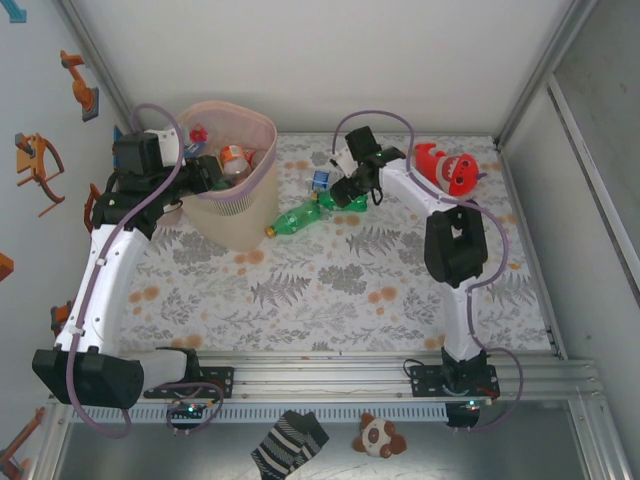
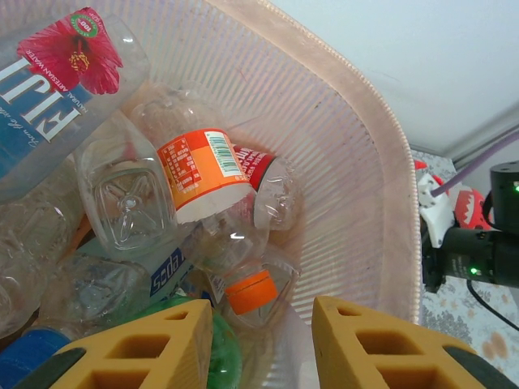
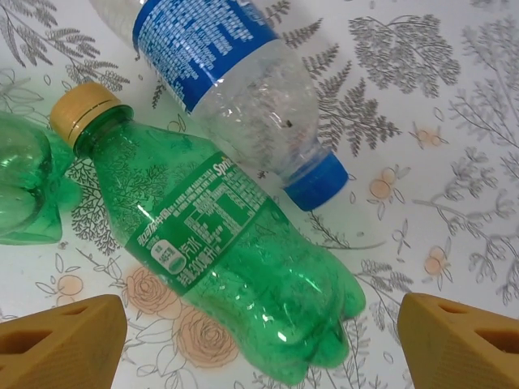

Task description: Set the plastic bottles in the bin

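inside the tall translucent pale pink plastic bin (image 2: 349, 162), straight beneath the left end effector (image 2: 259, 328), lie bottles that are already where they belong: a clear plastic bottle with an orange label (image 2: 199, 174), a clear fiji water bottle with a red flower label (image 2: 57, 89) up and to the left of it, and an orange-capped clear bottle (image 2: 250, 292) just under the fingertips. the left end effector is released, its yellow fingers parted with nothing between them. hanging over the bin's open mouth suits a drop point, since anything let go there falls straight in. the right end effector (image 3: 259, 348) hovers above the fern-printed table (image 3: 454, 121), also released, its fingers spread wide. a green plastic soda bottle with a yellow cap (image 3: 243, 267) lies on its side between and just ahead of them, apart from both. the wide spread looks meant to straddle that fat body. the bottle lies slantwise to the fingers, so it may roll as they close. beyond it is a clear plastic bottle with a blue label and blue cap (image 3: 243, 97), against it or just beside it, i cannot tell which. to the left is the base of a second green plastic bottle (image 3: 20, 186). few bottles seem left to move.
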Motion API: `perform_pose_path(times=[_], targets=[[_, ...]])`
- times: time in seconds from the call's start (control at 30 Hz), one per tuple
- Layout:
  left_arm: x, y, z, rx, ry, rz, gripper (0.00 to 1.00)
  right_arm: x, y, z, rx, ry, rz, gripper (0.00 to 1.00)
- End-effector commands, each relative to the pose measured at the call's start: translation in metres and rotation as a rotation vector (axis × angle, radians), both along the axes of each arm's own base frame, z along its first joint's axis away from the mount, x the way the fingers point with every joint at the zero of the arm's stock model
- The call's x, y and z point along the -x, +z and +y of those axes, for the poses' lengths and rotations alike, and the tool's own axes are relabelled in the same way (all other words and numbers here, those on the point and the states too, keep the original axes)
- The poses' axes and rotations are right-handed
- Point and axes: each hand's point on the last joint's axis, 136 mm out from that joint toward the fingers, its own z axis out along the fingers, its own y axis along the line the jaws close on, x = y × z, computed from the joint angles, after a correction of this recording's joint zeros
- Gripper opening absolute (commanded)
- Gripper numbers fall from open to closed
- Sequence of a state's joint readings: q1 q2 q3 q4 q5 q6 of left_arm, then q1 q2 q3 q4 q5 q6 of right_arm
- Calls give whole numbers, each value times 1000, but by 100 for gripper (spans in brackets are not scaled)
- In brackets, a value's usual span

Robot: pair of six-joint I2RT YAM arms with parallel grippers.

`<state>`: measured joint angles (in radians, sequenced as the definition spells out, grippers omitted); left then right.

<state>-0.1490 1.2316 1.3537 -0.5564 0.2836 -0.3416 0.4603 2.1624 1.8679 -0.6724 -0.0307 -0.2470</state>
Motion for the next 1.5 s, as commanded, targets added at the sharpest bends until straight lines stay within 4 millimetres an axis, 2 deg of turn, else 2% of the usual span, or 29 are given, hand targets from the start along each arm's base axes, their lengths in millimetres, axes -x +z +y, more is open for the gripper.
perform_pose_path(times=[0.0, 0.23, 0.53, 0.93, 1.27, 1.47], targets=[[5, 1, -2, 22, -10, 10, 37, -5, 0, 9, 11, 100, -1, 86], [7, -1, -2, 25, -7, 20, 37, -1, -24, 22, -17, 159, 75, 82], [8, -3, -3, 36, -5, 29, 38, 15, -39, 14, 7, 159, 137, 76], [10, -6, -3, 46, -4, 44, 38, 39, -47, -2, 55, 144, 195, 73], [10, -9, -5, 56, -8, 50, 38, 61, -51, -15, 59, 93, 235, 62], [8, -6, -5, 59, -8, 42, 38, 79, -40, -20, 29, 59, 242, 54]])
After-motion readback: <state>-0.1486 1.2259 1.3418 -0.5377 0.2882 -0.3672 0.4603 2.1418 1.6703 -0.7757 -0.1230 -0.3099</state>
